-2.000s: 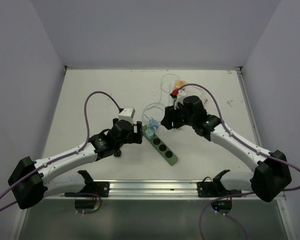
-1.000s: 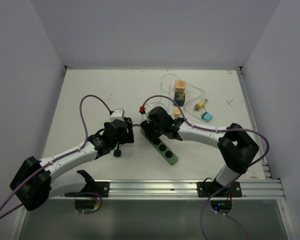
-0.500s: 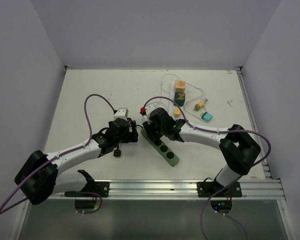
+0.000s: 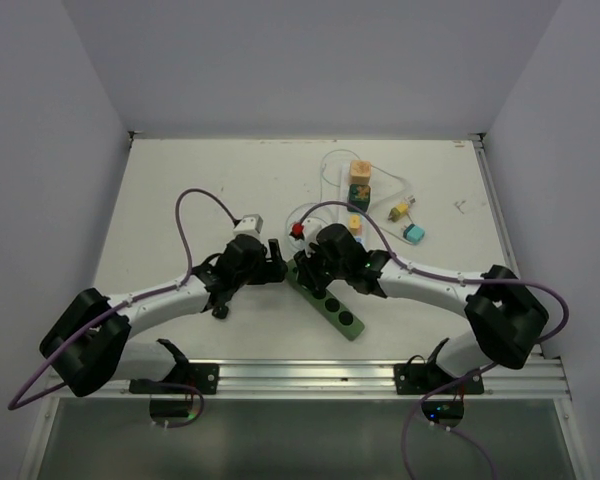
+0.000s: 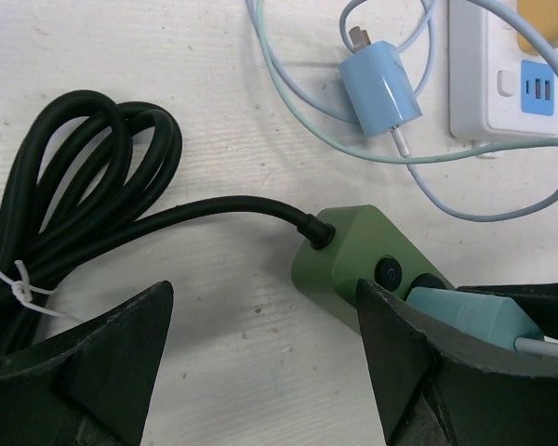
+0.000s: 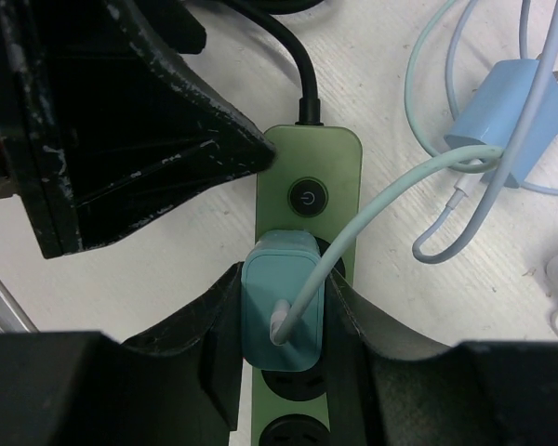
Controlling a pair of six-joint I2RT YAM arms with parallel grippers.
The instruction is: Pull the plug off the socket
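A teal plug sits in the first socket of a green power strip, just in front of its round switch. My right gripper is shut on the plug, one finger pressed against each side. A pale cable rises from the plug's top. The left gripper stands open at the strip's corded end, with its right finger against the strip's side and the plug just beyond. From above, both grippers meet at the strip's upper end.
A coiled black cord lies to the left of the strip. A light blue charger with looped cable and a white power strip lie behind it. Small coloured blocks and a teal block sit farther back right.
The right gripper has closed onto the plug. The left gripper has lowered to the strip's corded end. The right forearm has swung lower.
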